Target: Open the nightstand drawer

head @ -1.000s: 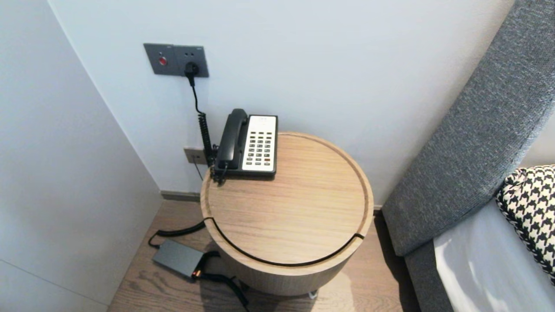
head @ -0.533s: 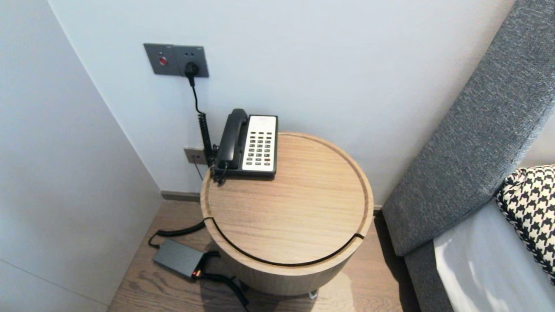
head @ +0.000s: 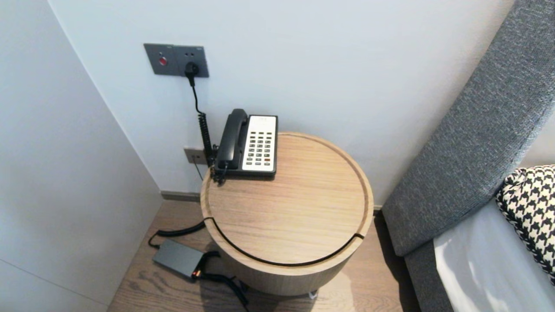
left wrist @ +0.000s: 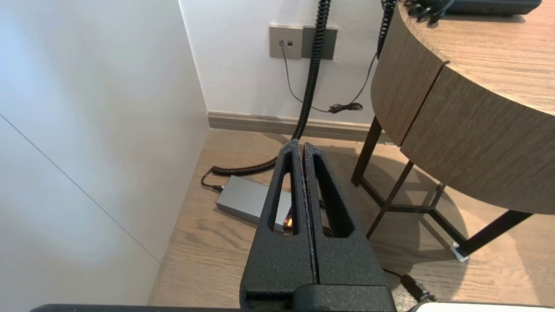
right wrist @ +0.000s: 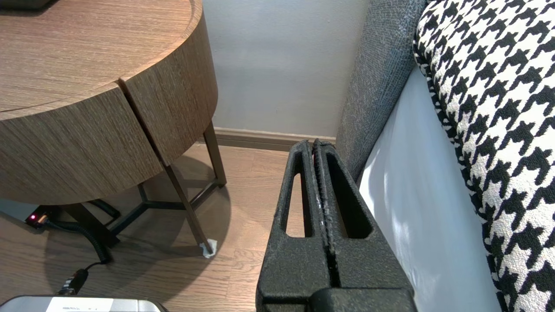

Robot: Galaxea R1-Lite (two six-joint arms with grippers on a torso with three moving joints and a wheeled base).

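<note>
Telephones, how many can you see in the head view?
1. The black-and-white push-button desk telephone sits at the back left edge of the round wooden bedside table, close to the wall. Another could be hidden out of view beyond the bed.

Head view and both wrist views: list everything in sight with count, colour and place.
telephone: one, black with white keypad, table's back left edge
table: one, light wood, round, by the wall
wall plate: one, grey, above the telephone, plug inserted
coiled cord: one, black, plug down to floor
adapter: one, grey, floor left of table
headboard: one, grey, right of table
cushion: one, black-and-white houndstooth, right of headboard
left gripper: one, black, shut, low, aimed at the adapter
right gripper: one, black, shut, low, near the headboard
</note>
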